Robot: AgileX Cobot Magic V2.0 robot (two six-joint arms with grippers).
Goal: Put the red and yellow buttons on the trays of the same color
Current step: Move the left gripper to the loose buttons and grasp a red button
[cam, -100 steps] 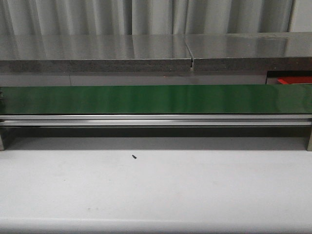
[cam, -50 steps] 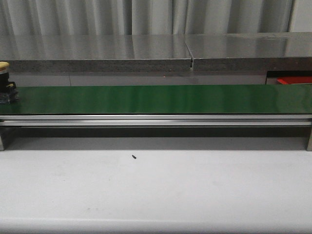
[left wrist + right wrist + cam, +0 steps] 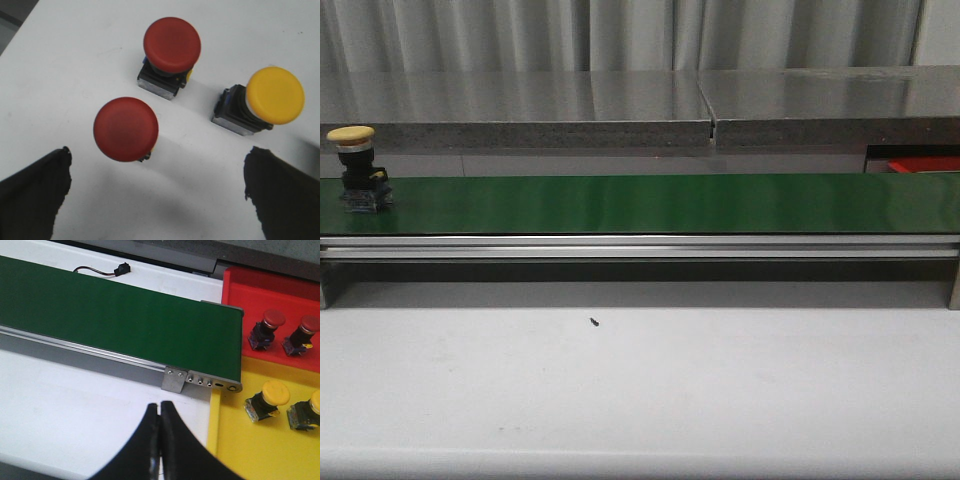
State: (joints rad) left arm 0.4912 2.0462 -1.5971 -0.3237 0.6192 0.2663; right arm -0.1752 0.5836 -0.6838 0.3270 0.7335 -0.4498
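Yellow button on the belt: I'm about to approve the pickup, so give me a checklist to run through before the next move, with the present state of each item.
1. The yellow button stands upright on the green belt, at its left end: ok.
2. Right gripper ready to grasp: not ok, its fingers are closed together and it holds nothing.
3. Left gripper open: ok, fingers spread wide above three waiting buttons.
4. Yellow tray has free space: ok, two yellow buttons sit near one side.
5. Red tray holds only red buttons: ok.
6. Whether the belt is running: yes, it is carrying the yellow button to the right.
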